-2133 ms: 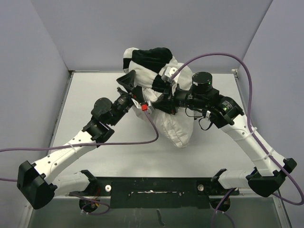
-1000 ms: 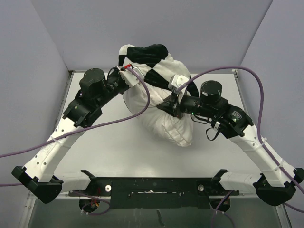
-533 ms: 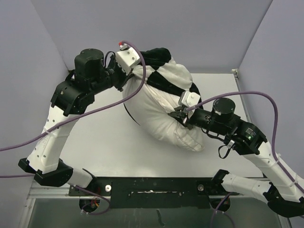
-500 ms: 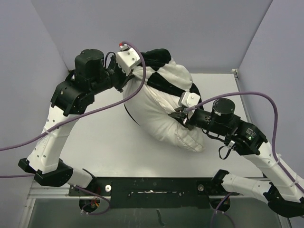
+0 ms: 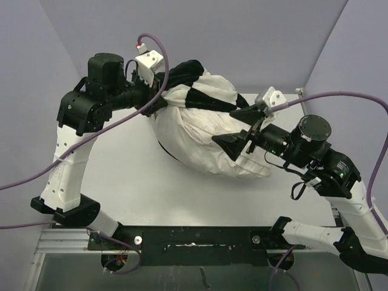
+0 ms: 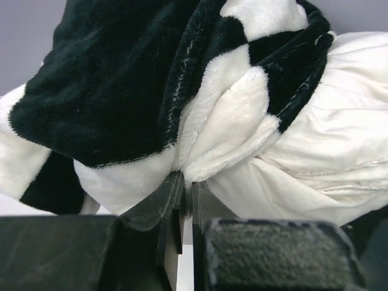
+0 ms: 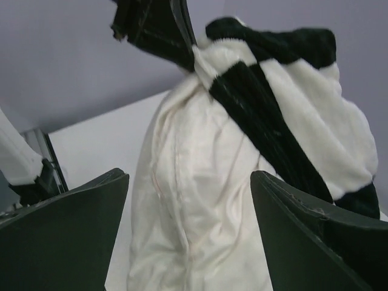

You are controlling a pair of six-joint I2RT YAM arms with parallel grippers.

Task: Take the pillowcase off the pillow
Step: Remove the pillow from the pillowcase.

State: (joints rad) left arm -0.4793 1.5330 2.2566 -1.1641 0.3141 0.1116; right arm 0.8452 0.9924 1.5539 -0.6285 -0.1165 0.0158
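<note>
The black-and-white checkered pillowcase (image 5: 193, 77) is bunched over the far end of the white pillow (image 5: 194, 142), which hangs in the air from my left gripper with most of its body bare. My left gripper (image 5: 156, 100) is raised at the back left and shut on a fold of the pillowcase (image 6: 121, 91), with the pillow (image 6: 339, 121) just to its right. My right gripper (image 5: 237, 128) stands open at the pillow's right side, nothing between its fingers. In the right wrist view the pillow (image 7: 194, 212) lies ahead of the spread gripper (image 7: 189, 176), and the pillowcase (image 7: 291, 109) caps its far end.
Grey walls enclose the white table (image 5: 130, 182) at the back and both sides. Purple cables (image 5: 121, 121) loop from each wrist over the table. The black mounting rail (image 5: 194, 233) runs along the near edge.
My right gripper has let go of the pillow, opened wide and drawn back to the right. My left gripper has closed on the pillowcase end.
</note>
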